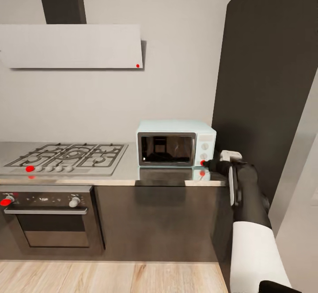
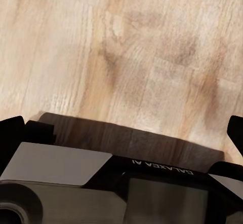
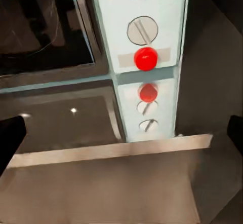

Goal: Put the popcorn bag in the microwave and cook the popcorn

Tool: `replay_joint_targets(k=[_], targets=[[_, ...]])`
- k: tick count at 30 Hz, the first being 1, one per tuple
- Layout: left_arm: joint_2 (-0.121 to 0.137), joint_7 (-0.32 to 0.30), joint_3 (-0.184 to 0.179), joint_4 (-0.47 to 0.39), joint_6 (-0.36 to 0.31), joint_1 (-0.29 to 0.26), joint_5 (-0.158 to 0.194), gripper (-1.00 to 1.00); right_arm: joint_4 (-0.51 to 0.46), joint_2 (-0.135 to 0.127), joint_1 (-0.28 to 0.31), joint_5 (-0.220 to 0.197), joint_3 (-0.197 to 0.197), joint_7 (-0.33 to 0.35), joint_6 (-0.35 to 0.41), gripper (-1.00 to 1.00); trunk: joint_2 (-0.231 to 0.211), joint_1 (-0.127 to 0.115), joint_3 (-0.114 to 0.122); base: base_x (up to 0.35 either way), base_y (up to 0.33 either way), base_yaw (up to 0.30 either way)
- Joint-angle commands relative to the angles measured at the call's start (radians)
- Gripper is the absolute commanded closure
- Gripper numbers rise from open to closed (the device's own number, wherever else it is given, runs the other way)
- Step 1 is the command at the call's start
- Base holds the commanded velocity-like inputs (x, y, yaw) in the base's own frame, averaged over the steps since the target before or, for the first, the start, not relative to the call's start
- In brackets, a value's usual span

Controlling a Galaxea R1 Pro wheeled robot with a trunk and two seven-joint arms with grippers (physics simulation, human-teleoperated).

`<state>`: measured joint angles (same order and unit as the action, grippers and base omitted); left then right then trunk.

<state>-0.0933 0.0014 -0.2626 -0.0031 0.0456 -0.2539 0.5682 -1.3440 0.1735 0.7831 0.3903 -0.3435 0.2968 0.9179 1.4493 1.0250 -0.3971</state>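
Head cam wide, wrist cams tight.
Head looks forward and down at countertop (image 1: 128,176) and microwave (image 1: 176,143). Right wrist sits close on the microwave (image 3: 147,57) panel's red light (image 3: 146,59), shared with head (image 1: 202,162). Left wrist faces floor (image 2: 121,57), close.

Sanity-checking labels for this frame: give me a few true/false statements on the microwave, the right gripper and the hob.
1. The pale blue microwave with the dark glass door has its door shut. True.
2. The black right gripper is up at the grey gas hob. False: it is at the microwave's lower right corner, by the round red light.
3. The microwave stands on the grey metallic countertop, right of the hob. True.
4. The round light below the two white knobs is green. False: it is red.
5. The left wrist view shows light wood floor. True.
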Motion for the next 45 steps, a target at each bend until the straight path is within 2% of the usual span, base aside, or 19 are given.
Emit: replay_joint_targets(k=[1, 3, 6, 7, 8, 9, 12, 26, 28, 32, 34, 43, 45], targets=[[0.0, 0.0, -0.008, 0.001, 0.003, -0.001, 0.009, -1.0, 0.002, 0.001, 0.002, -0.007, -0.003, 0.009, -0.043, -1.0, 0.001, 0.0, -0.001, 0.0, 0.0, 0.0], [0.0, 0.0, -0.009, 0.001, 0.003, -0.001, 0.009, -1.0, 0.036, 0.001, -0.009, -0.03, -0.004, -0.009, -0.204, -1.0, 0.001, 0.0, -0.001, 0.0, 0.0, 0.0], [0.0, 0.0, -0.009, 0.001, 0.003, -0.001, 0.009, -1.0, 0.128, 0.001, -0.013, -0.035, -0.005, -0.035, -0.292, -1.0, 0.001, 0.0, -0.001, 0.0, 0.0, 0.0], [0.0, 0.0, -0.008, 0.001, 0.003, -0.001, 0.009, -1.0, 0.185, 0.001, -0.014, -0.034, -0.006, -0.042, -0.335, -1.0, 0.001, 0.0, -0.001, 0.0, 0.0, 0.0], [0.0, -0.001, -0.008, 0.001, 0.003, -0.001, 0.009, -1.0, 0.279, 0.001, -0.014, -0.03, -0.008, -0.068, -0.426, -1.0, 0.001, 0.0, -0.001, 0.0, 0.0, 0.0], [0.0, -0.001, -0.009, 0.0, 0.003, -0.001, 0.009, -1.0, 0.317, 0.001, -0.014, -0.027, -0.009, -0.107, -0.48, -1.0, 0.001, 0.0, -0.001, 0.0, 0.0, 0.0], [0.0, -0.001, -0.009, 0.001, 0.003, -0.001, 0.009, -1.0, 0.361, 0.001, -0.015, -0.028, -0.009, -0.204, -0.541, -1.0, 0.001, 0.0, -0.001, 0.0, 0.0, 0.0], [0.0, -0.001, -0.008, 0.0, 0.003, -0.001, 0.008, -1.0, 0.369, 0.001, -0.015, -0.032, -0.012, -0.215, -0.548, -1.0, 0.001, 0.0, -0.001, 0.0, 0.0, 0.0], [0.0, -0.003, -0.009, 0.0, 0.004, -0.001, 0.007, -1.0, 0.374, 0.001, -0.015, -0.034, -0.012, -0.205, -0.543, -1.0, 0.001, 0.0, -0.001, 0.0, 0.0, 0.0], [0.0, -0.003, -0.009, 0.0, -0.003, -0.001, 0.007, -1.0, 0.427, 0.001, -0.015, -0.027, -0.008, -0.13, -0.539, -1.0, 0.001, 0.0, -0.001, 0.075, 0.0, 0.0], [0.001, -0.003, -0.009, 0.0, -0.004, -0.001, 0.007, -1.0, 0.433, 0.001, -0.015, -0.026, -0.007, -0.117, -0.539, -1.0, 0.001, 0.0, -0.001, 0.256, 0.0, 0.0], [0.003, -0.003, -0.007, 0.0, -0.004, -0.001, 0.007, -1.0, 0.437, 0.001, -0.015, -0.032, -0.01, -0.111, -0.538, -1.0, 0.001, 0.0, -0.001, 0.269, -0.062, 0.0], [0.003, -0.003, -0.008, 0.0, -0.002, -0.001, 0.007, -1.0, 0.437, -0.013, -0.015, -0.031, -0.009, -0.111, -0.538, -1.0, 0.001, 0.0, -0.001, 0.123, -0.068, 0.0]])
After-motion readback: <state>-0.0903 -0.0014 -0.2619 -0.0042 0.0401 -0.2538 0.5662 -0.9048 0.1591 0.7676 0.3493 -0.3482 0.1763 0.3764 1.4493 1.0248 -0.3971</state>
